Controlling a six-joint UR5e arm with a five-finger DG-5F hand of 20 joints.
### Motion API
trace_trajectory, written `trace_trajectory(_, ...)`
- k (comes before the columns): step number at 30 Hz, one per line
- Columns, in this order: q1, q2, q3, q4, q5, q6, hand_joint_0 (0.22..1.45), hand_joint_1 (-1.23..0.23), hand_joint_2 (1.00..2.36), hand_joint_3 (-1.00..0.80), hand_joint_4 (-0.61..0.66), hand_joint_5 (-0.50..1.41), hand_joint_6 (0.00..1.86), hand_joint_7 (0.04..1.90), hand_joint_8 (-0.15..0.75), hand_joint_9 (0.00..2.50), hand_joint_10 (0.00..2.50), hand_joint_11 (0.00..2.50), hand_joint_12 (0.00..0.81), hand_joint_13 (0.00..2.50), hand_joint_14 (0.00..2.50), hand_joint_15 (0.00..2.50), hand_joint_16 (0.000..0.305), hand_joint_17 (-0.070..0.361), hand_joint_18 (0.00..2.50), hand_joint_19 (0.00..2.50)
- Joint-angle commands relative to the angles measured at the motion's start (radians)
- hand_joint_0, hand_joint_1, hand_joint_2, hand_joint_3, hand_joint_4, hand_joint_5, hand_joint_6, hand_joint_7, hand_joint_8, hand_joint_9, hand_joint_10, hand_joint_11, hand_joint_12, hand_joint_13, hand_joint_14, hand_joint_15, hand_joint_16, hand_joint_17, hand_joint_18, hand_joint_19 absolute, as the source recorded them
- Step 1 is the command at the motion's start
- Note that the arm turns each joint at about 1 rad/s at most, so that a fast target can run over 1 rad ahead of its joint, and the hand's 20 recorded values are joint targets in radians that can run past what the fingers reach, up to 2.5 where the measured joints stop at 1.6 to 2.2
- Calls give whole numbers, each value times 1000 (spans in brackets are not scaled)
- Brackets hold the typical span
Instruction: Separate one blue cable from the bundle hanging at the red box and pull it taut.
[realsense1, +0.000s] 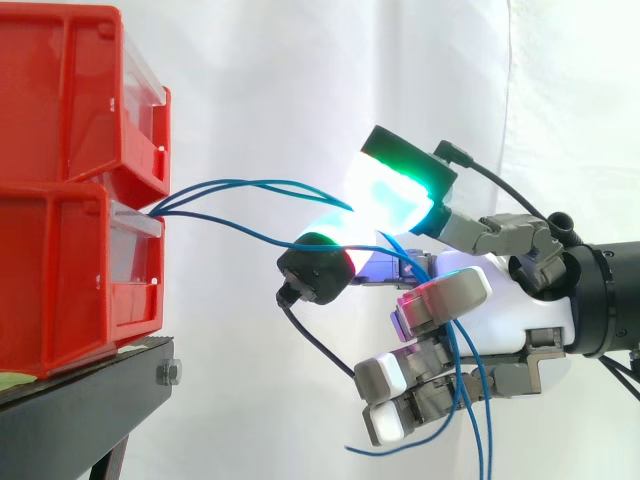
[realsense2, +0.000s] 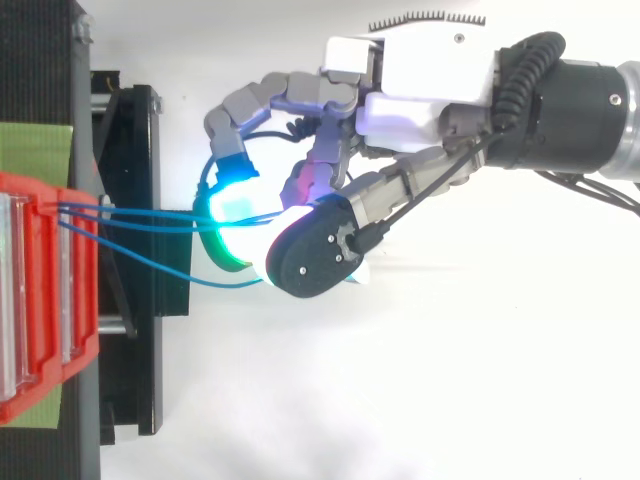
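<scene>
White curtain (realsense1: 250, 80) bkgd; stacked red bins (realsense1: 60, 280) w/ blue cables (realsense1: 250, 183) trailing out, robot hand (realsense1: 500, 295) pinching them.

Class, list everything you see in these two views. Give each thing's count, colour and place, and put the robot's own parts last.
red bins: two, red, stacked on the stand at the left
black stand: one, black, under the bins
blue cables: about three strands, blue, running from the bins into the hand
green patch: one, green, on the stand beside the bins
white curtain: one, white, behind everything
robot hand: one, white and grey, fingers curled on the cables
robot arm: one, black, from the right
</scene>
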Motion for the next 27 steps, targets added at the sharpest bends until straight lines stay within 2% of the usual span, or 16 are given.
trace_trajectory(1, -1, 3, 0, -7, 0, 1, 436, -610, 1000, -500, -129, -19, 712, 1253, 272, 1529, 21, 888, 365, 1056, 20, 716, 49, 111, 736, 649)
trace_trajectory(3, -1, 3, 0, -23, 0, 1, 403, -659, 1000, -500, -96, -28, 720, 1220, 294, 1514, 20, 902, 385, 1056, 20, 705, 53, 120, 753, 636)
trace_trajectory(9, -1, 3, 0, -24, 0, -2, 392, -673, 1000, -500, -79, -34, 727, 1188, 306, 1495, 17, 896, 387, 1042, 21, 702, 55, 123, 758, 633)
trace_trajectory(12, -1, 3, 0, -24, 0, -2, 451, -623, 1000, -500, -90, -40, 731, 1187, 286, 1475, 21, 916, 364, 1016, 22, 717, 49, 111, 714, 660)
trace_trajectory(14, -1, 3, 0, -24, 0, -2, 559, -594, 1000, -500, -119, -45, 735, 1213, 252, 1450, 23, 958, 332, 982, 24, 741, 42, 93, 651, 696)
trace_trajectory(16, -1, 3, 0, -24, 0, -3, 592, -626, 1000, -500, -124, -46, 747, 1200, 251, 1448, 24, 955, 328, 982, 24, 743, 40, 91, 643, 703)
trace_trajectory(21, -1, 3, 0, -24, 0, -3, 583, -712, 1012, -319, -96, -55, 763, 1204, 256, 1426, 24, 980, 340, 973, 23, 748, 41, 93, 642, 705)
trace_trajectory(27, -1, 3, 0, -24, 0, -5, 590, -791, 1014, -253, -44, -117, 850, 1084, 300, 1325, 20, 1050, 361, 938, 24, 747, 46, 104, 632, 686)
